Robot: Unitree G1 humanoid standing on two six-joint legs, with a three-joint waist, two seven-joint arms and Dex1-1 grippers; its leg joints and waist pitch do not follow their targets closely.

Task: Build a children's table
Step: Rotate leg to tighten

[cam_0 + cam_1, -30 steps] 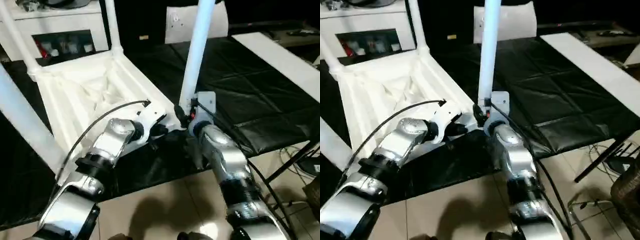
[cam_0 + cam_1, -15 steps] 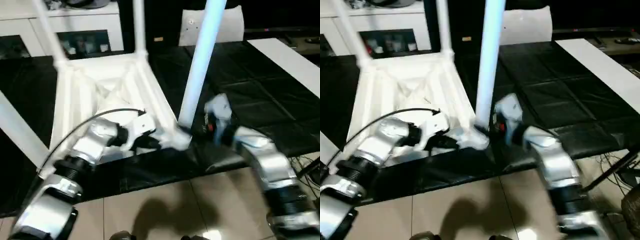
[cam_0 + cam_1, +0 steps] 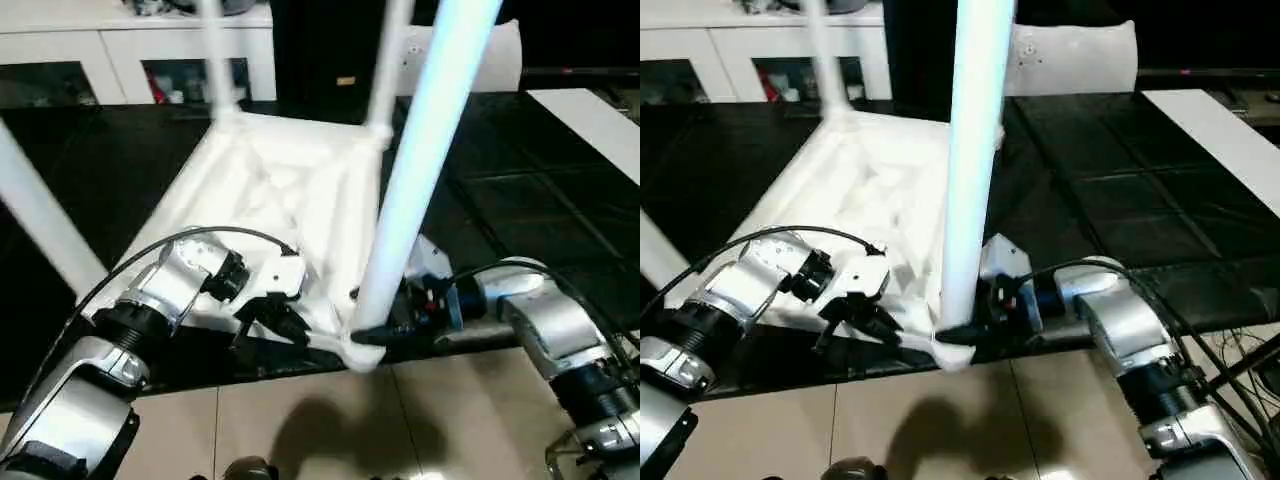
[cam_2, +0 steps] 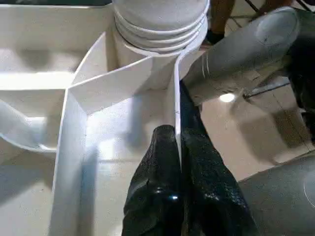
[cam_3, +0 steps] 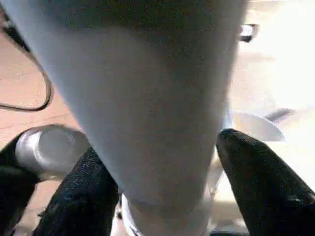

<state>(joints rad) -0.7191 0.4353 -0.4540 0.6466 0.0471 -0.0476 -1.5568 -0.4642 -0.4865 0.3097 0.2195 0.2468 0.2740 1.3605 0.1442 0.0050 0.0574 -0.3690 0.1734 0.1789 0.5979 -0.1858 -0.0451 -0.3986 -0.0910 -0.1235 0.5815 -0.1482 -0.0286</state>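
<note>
The white table top lies upside down on the black mat, ribbed side up. Its near corner juts over the mat's front edge. Four white legs stand in the corner sockets: the near leg, one at the left and two at the back. My left gripper is shut on a thin rib of the table top's rim, just beside the near corner socket. My right gripper reaches in from the right and is shut on the near leg's base, with a finger on each side.
A white glass-door cabinet stands behind the mat. A flat white sheet with a round fitting leans at the back right. A long white board lies at the far right. Tiled floor shows below the mat.
The view has shifted and the table top has turned, its near corner now over the mat's edge. My right arm swung out to the right, and its gripper holds the near leg's base.
</note>
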